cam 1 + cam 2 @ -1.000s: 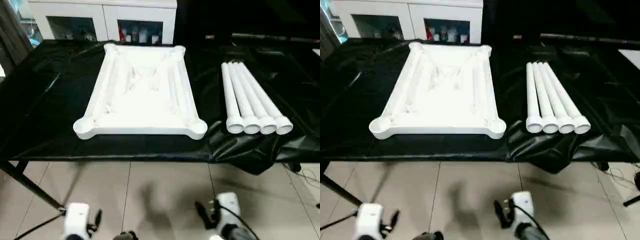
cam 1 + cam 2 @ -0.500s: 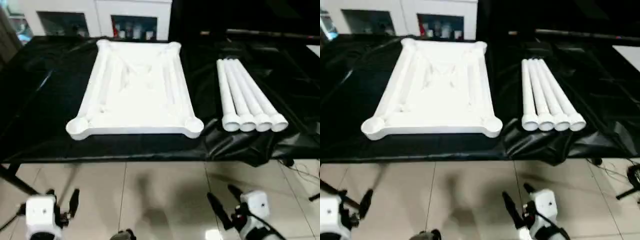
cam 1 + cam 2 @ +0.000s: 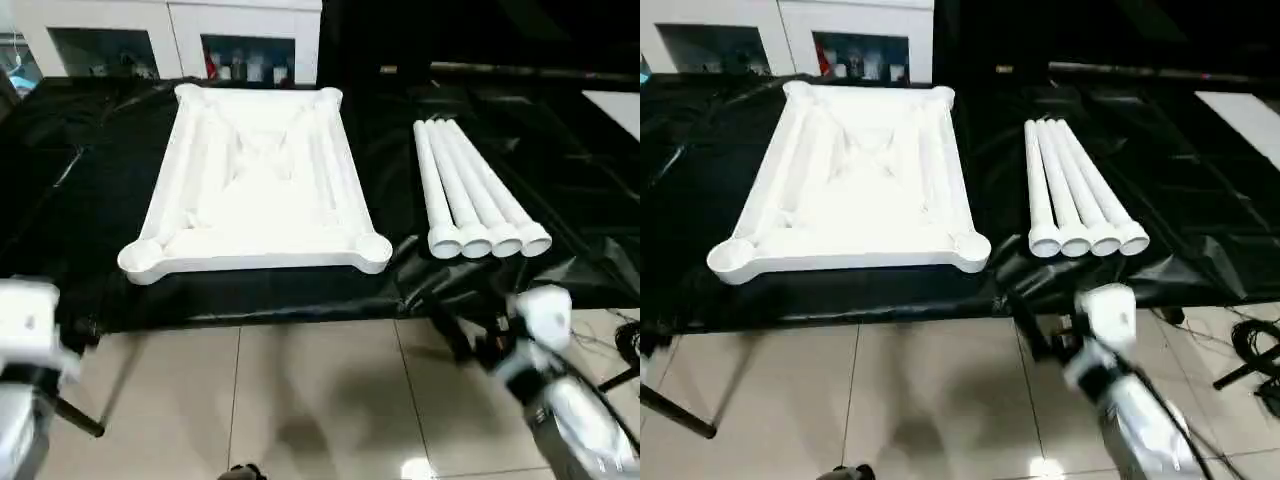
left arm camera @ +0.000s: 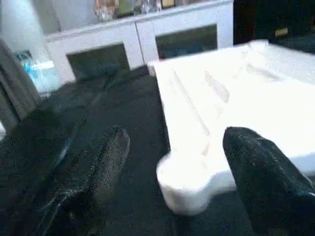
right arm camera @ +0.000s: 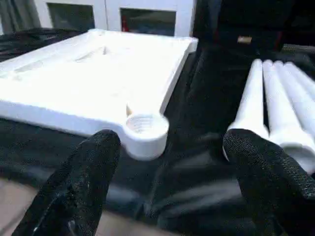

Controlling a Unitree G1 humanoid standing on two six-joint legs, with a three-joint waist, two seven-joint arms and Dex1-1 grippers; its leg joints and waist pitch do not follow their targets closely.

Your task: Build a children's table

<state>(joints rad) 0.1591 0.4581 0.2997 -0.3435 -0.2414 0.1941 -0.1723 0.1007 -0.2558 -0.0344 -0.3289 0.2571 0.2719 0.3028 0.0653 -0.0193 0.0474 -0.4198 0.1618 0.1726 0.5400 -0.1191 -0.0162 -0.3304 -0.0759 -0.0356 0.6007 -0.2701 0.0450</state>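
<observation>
the white tabletop [image 3: 258, 185] lies ribbed side up in the upper middle of the frame on the black-covered table [image 3: 90, 180], its round corner sockets [image 5: 146, 126] holding nothing. four white legs [image 3: 475, 195] lie side by side, touching, to its right. the left gripper [image 4: 174, 162] and right gripper [image 5: 170, 172] both stand wide open, gripping nothing. a white cabinet [image 3: 165, 30] stands behind.
</observation>
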